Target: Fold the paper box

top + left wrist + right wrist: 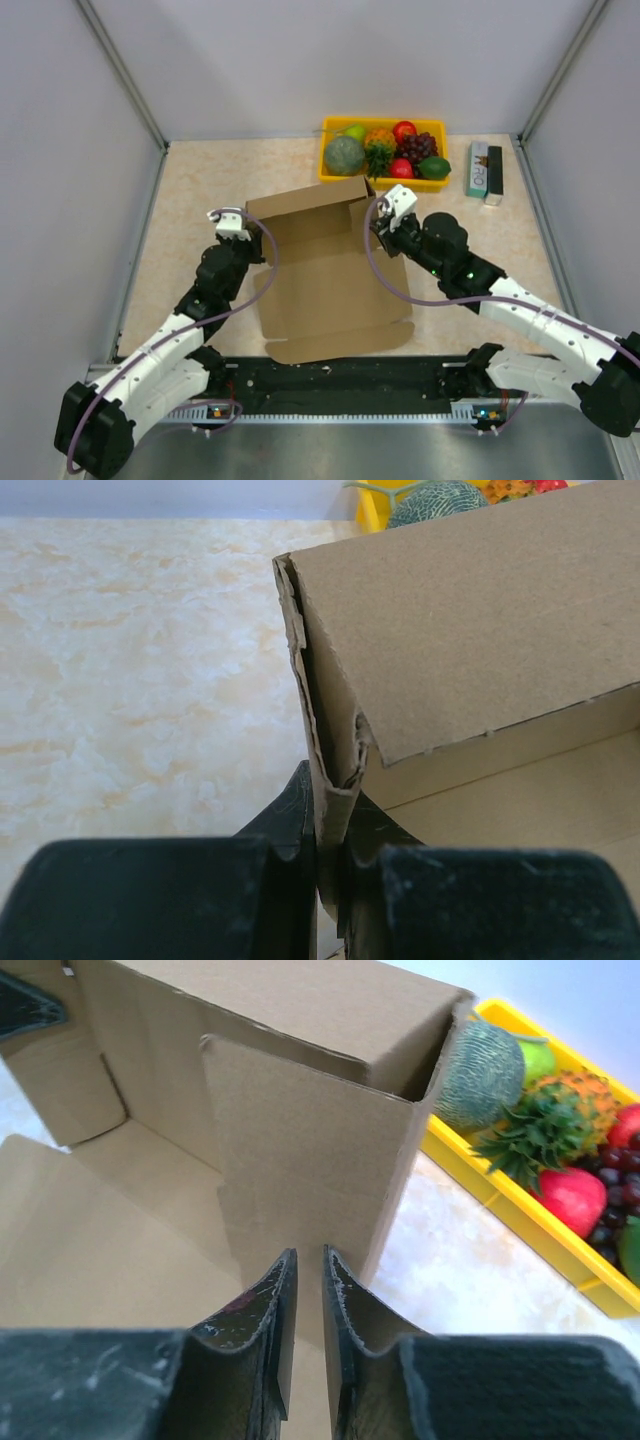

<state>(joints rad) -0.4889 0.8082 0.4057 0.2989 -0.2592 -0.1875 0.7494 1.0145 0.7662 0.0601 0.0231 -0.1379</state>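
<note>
Evidently mid-erection: the brown corrugated cardboard box (pixel 330 290), just in front of the yellow plastic fruit tray (pixel 323 150), has left claw (pixel 335 810) pinching one of its raised side walls and right claw nearly shut at the other; next, these probably need folding inward.

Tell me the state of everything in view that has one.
Box: half folded, back and side walls up, front flap flat.
Left gripper: shut on the box's left wall.
Right gripper: nearly shut at the right wall; grip unclear.
Tray: full of fruit.
Carton: lying beside the tray.
</note>
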